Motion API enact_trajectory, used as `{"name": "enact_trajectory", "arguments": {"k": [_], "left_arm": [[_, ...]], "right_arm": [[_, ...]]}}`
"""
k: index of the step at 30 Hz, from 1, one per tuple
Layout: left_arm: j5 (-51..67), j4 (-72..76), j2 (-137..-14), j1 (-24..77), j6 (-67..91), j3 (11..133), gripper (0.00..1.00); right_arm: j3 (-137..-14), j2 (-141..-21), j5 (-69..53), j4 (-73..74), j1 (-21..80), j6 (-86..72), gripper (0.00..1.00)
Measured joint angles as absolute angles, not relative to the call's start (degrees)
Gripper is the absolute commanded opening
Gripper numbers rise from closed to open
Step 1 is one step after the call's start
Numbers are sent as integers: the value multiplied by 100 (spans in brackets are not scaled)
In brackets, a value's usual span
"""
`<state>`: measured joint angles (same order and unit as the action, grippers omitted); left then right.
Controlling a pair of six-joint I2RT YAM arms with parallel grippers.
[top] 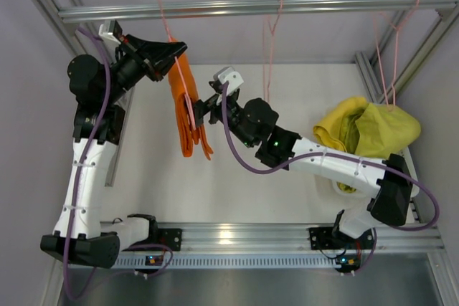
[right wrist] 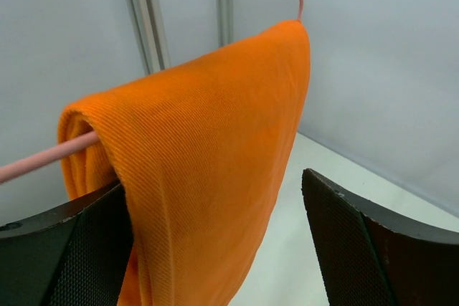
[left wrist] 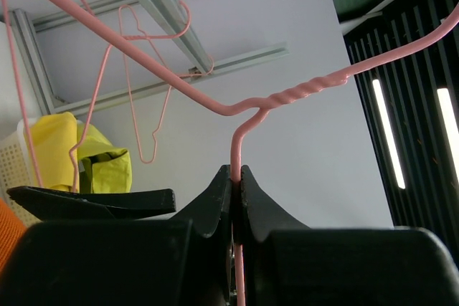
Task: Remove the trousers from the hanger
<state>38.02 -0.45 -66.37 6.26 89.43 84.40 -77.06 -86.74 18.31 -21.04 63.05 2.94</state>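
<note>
The orange trousers (top: 188, 109) hang folded over the bar of a pink wire hanger (top: 166, 12) under the top rail. My left gripper (top: 176, 51) is shut on the hanger's wire just below its twisted neck; the left wrist view shows the wire (left wrist: 287, 98) pinched between the jaws (left wrist: 237, 173). My right gripper (top: 198, 111) is open, its fingers on either side of the hanging orange cloth (right wrist: 208, 141); the left pad (right wrist: 86, 249) touches the fold and the right pad (right wrist: 344, 241) stands apart. The yellow trousers (top: 337, 123) and the yellow-green trousers (top: 387, 130) lie piled at the right.
The pile rests in a white basket (top: 336, 188) at the right, also in the left wrist view (left wrist: 11, 177). Two empty pink hangers (top: 271, 41) (top: 393, 44) hang from the aluminium rail (top: 323, 5). Frame posts stand at the sides.
</note>
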Motion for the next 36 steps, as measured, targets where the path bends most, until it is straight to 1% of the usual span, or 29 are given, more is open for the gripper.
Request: {"name": "enact_trajectory", "arguments": {"k": [6,8,10,11,12,14,15,17,18,21,27,36], "left_arm": [[3804,-45,-6702,642,9052,8794,0],[3806,-45,-6702,642,9065,8886,0],[3804,-38,-6702,642,9078,8945,0],[3804,-36,-6702,642,9080,8958,0],[3804,-36,-6702,642,9080,8958,0],[3800,-54,-6702,644,9080,8958,0],[3793,-73,-6702,646,9078,8958,0],[3756,-93,-6702,659,9063,8952,0],[3739,-82,-6698,681,9045,8941,0],[3669,-34,-6567,781,8919,8724,0],[3642,23,-6003,956,8331,7765,0],[3758,-121,-5647,1024,7491,6250,0]], "right_arm": [[-7607,-8678,1852,-2235,6230,246,88],[-7522,-8685,1826,-2298,6178,217,85],[-7494,-8722,1767,-2392,6117,191,78],[-7498,-8757,1723,-2460,6086,176,74],[-7500,-8788,1678,-2502,6053,169,61],[-7557,-8858,1601,-2526,6005,161,49],[-7623,-8903,1559,-2528,5981,137,38],[-7778,-8969,1481,-2506,5946,137,23],[-7843,-8976,1450,-2502,5933,154,12],[-8103,-8976,1382,-2368,5892,150,0],[-8414,-8768,1267,-1594,5863,152,0],[-8613,-7793,1197,-325,5819,226,0]]}}
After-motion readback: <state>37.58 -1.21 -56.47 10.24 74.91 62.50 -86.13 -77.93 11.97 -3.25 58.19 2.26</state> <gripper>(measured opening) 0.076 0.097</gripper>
